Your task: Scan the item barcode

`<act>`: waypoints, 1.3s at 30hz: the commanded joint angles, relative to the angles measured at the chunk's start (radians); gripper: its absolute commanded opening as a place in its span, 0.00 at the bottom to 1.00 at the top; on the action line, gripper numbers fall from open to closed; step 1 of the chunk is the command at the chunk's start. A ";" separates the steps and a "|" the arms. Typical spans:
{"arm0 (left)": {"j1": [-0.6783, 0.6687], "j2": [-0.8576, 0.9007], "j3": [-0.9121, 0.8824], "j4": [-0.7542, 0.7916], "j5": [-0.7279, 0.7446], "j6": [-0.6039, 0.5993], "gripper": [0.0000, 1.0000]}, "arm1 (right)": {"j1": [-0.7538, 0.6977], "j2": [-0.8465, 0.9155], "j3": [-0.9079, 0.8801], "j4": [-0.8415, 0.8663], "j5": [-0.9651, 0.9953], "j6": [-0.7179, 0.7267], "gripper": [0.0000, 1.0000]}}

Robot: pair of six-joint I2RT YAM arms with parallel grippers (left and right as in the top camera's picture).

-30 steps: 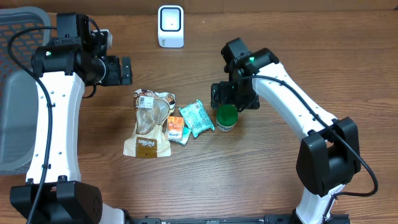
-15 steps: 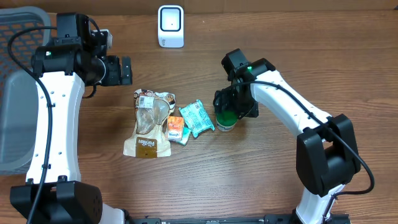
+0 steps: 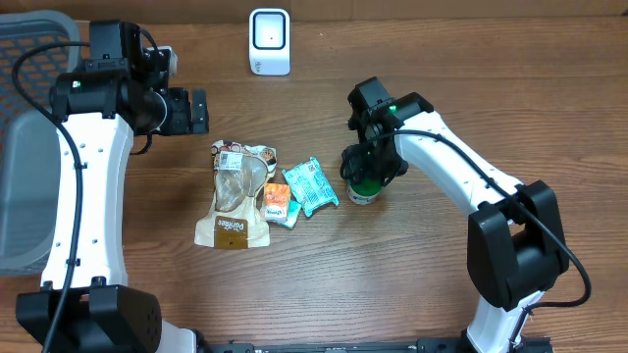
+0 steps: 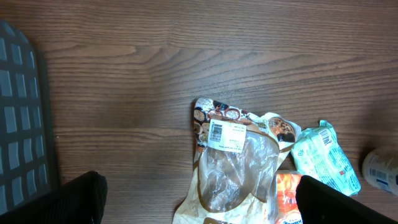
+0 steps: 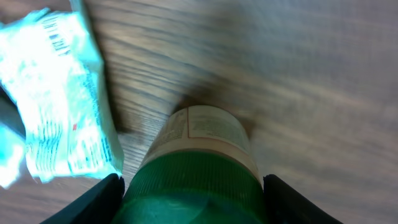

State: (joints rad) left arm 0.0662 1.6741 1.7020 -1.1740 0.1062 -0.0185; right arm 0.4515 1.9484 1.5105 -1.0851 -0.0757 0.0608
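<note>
Our right gripper sits over the jar. Its jaws are partly apart, with one finger at each side of the green lid. We see no gap on either side, but we cannot tell whether the fingers are already pressing. Our left gripper hangs with its jaws spread wide, holding and touching nothing, above bare table just beyond the top of the pouch.

We count five items: one green-lidded jar, two teal packets, one small orange packet and one brown pouch with a clear window. There is also one white scanner at the far edge and one grey basket on the left.

The jar stands upright directly under the right gripper, its pale label showing below the lid. It stands just to the right of the nearer teal packet and well apart from the scanner. The other four items lie in a group to its left, overlapping or touching one another.
</note>
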 commanded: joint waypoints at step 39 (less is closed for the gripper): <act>0.005 0.007 0.019 0.003 0.014 0.019 1.00 | -0.032 -0.008 0.080 0.027 -0.124 -0.454 1.00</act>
State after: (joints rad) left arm 0.0662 1.6741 1.7020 -1.1744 0.1062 -0.0185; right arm 0.4381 1.9488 1.5455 -1.0515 -0.1875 -0.5648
